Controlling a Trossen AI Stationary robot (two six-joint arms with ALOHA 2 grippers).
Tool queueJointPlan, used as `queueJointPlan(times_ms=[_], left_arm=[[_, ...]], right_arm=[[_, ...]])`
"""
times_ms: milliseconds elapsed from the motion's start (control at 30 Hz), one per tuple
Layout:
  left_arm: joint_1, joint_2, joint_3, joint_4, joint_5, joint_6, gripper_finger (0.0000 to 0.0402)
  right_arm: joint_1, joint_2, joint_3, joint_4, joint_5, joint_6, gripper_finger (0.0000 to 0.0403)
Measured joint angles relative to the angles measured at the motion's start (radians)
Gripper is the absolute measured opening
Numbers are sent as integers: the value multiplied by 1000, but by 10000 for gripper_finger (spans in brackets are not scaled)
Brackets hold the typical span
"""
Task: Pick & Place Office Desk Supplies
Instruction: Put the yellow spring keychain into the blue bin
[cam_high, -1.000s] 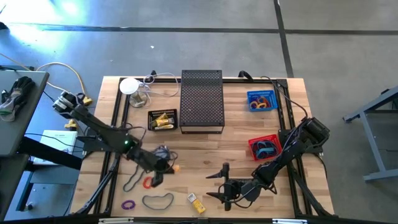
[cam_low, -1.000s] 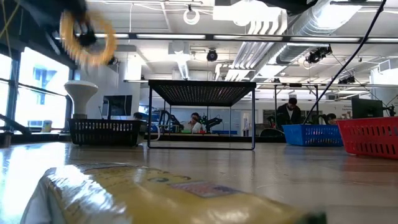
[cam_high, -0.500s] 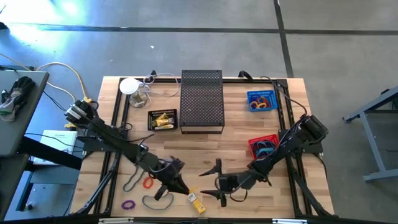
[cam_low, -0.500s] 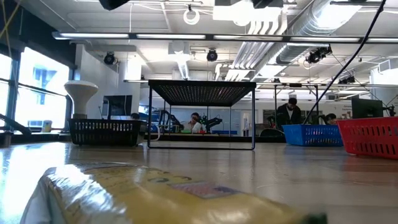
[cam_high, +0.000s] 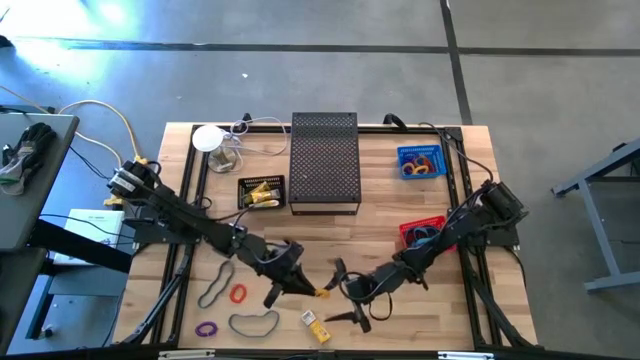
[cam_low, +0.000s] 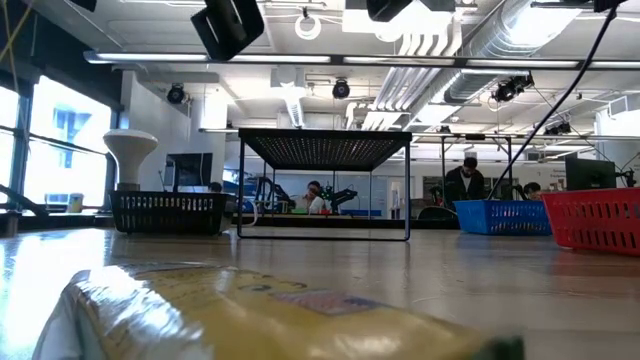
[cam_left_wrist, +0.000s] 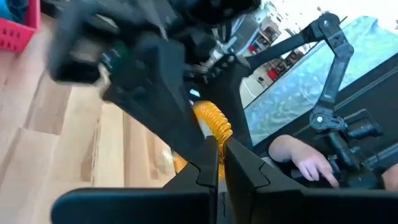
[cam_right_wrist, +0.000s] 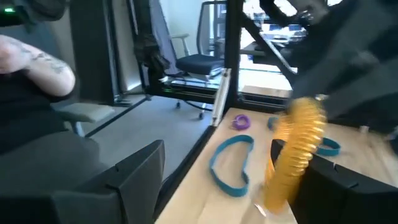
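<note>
A yellow coiled band (cam_high: 322, 292) hangs above the table's near middle, held by my shut left gripper (cam_high: 308, 288), which reaches in level from the left. My right gripper (cam_high: 340, 293) faces it from the right, open. In the right wrist view the yellow coiled band (cam_right_wrist: 297, 149) stands between the open fingers, close to one of them; whether it touches I cannot tell. On the table lie dark loops (cam_high: 215, 288) (cam_high: 255, 322), a red loop (cam_high: 238, 294), a purple loop (cam_high: 206, 328) and a yellow piece (cam_high: 315, 325). My left gripper pinches the yellow coiled band at one spot on its ring (cam_left_wrist: 214, 138) between the two fingertips. The fingers come level from the table's left. The band stands out beyond the fingertips, lifted clear of the table.
A black mesh stand (cam_high: 325, 160) fills the far middle, with a black basket (cam_high: 262, 192) left of it. A blue basket (cam_high: 421, 160) and a red basket (cam_high: 427, 235) sit on the right. A white lamp (cam_high: 210, 140) stands at the far left. A person's hand (cam_left_wrist: 308, 163) shows beyond the table.
My left gripper has carried the yellow coiled band toward the table's right and tipped from a slant to nearly level. My right gripper has moved toward the table's left to meet it, turning as it went and staying open.
</note>
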Motion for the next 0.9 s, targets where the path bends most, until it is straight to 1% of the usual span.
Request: queueJointPlan(times_ms=[200,300,400,500,667,733,800,900], left_arm=[[6,0,0,-5,0,2,5],[2,0,0,-7,0,12,5],[2,0,0,-8,-1,14,5],[-3,0,0,-12,-2,14,5],[-16,0,0,-19,-3,26,5],[-22,0,0,-24,-3,44,5],[-29,0,0,-27,-3,64,7],[-40,0,0,-35,-4,106,16]], right_arm=[[15,0,0,-7,2,-9,278],[17,0,0,-8,7,-32,257],[16,0,0,-8,7,-33,220],[11,0,0,-9,8,-33,171],[6,0,0,-26,60,-41,70],[5,0,0,-66,49,-83,27],[7,0,0,-102,50,-101,16],[8,0,1,-122,59,-80,18]])
